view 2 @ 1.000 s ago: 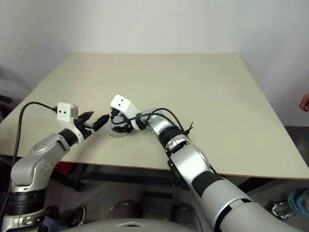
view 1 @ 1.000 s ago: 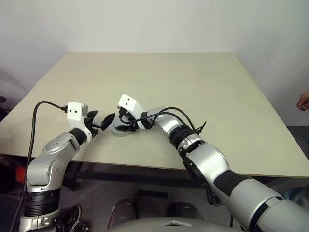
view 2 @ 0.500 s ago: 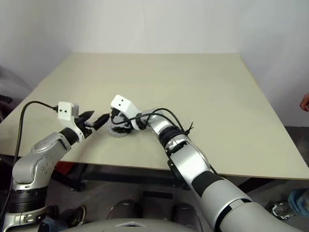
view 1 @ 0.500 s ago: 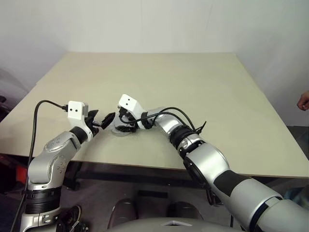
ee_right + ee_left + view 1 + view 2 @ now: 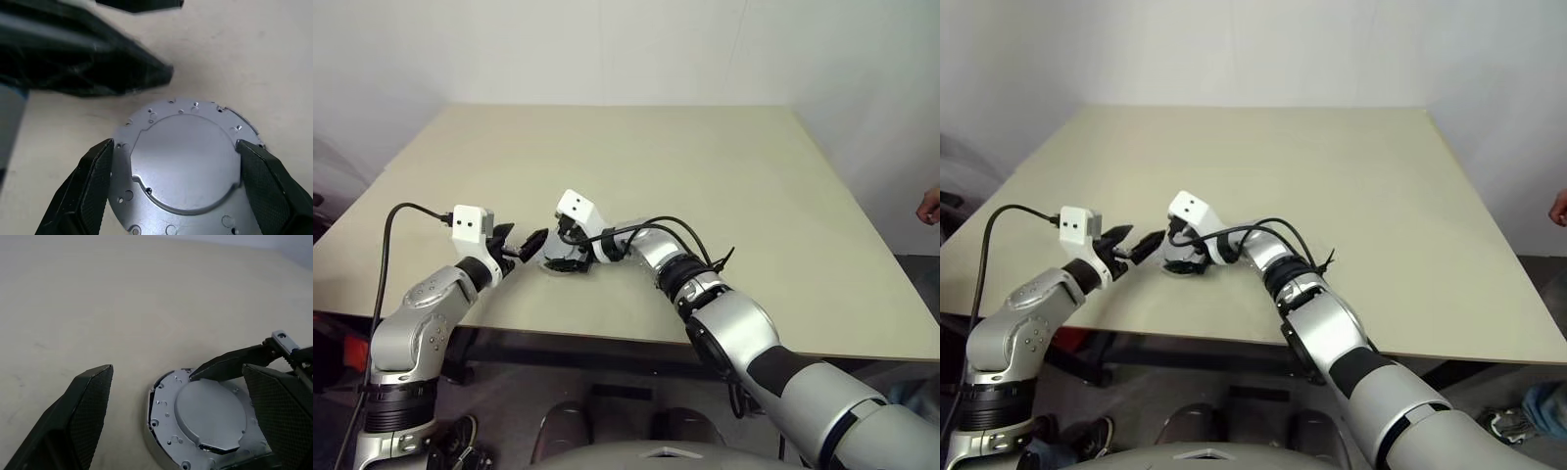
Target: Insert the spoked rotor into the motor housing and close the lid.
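Note:
The motor housing [image 5: 181,161] sits on the table near its front edge as a short round silver-grey unit. The lid [image 5: 210,413] lies flat on top of it, showing a grey face with small holes around the rim. The spoked rotor is hidden. My right gripper [image 5: 174,144] is open, one finger on each side of the housing and no clear gap visible at either. My left gripper [image 5: 178,369] is open too, just left of the housing [image 5: 563,262] and pointing at it. A finger [image 5: 230,362] of the right gripper shows behind the housing.
The beige table [image 5: 705,176] stretches far back and to the right. A person's hand [image 5: 930,206] shows at the far right, off the table. A black cable [image 5: 401,211] loops from my left wrist.
The right gripper's fingers have spread wider around the housing and its wrist has turned slightly. The left arm and the housing have stayed put.

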